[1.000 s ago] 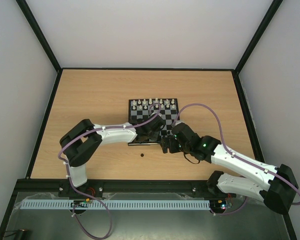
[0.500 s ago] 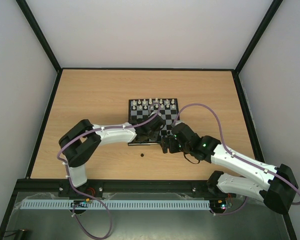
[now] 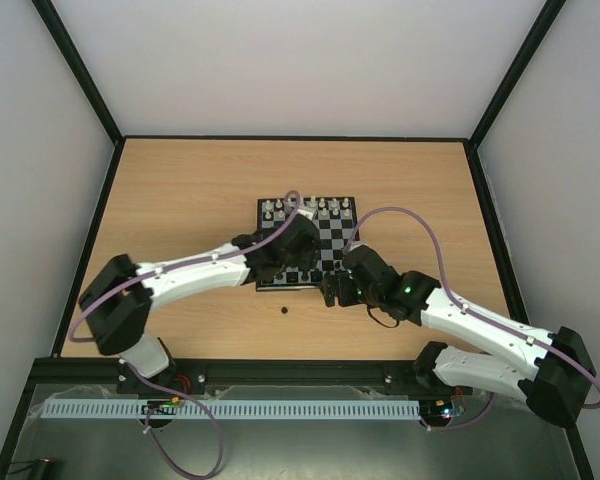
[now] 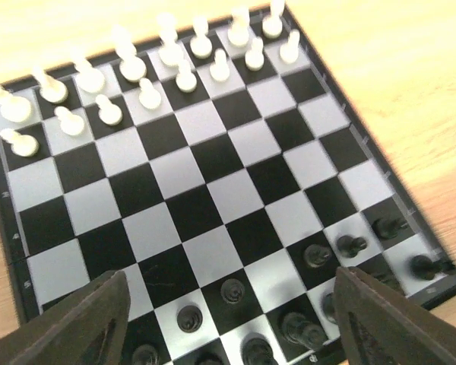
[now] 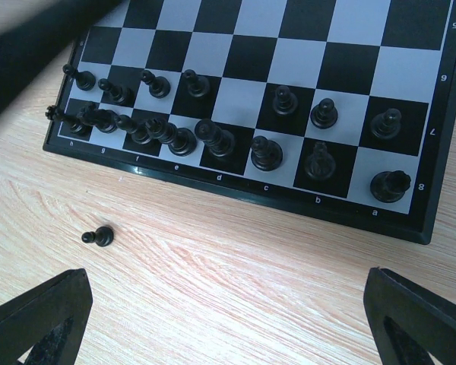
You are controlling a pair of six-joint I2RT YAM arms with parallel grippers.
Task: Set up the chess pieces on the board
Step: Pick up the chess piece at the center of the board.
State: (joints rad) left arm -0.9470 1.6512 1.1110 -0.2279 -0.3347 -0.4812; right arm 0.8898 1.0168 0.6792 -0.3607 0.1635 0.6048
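Pawn (image 5: 99, 236) lies alone on the table (image 5: 235, 262), just off the board (image 5: 245, 55), left of the open right tool (image 5: 224, 304). Left tool (image 4: 232, 304), also open, hangs over the board.

From above, the left arm (image 3: 195, 272) covers the near left corner of the board (image 3: 332, 234).

The board (image 3: 332, 232) lies mid-table (image 3: 180, 200). The chess pieces (image 5: 267, 152) stand on its two nearest rows, spread along their whole width. The other set (image 4: 148, 93) fills the two far rows. One lone piece (image 5: 99, 236) sits on the table just before the board's near edge, toward its left corner.
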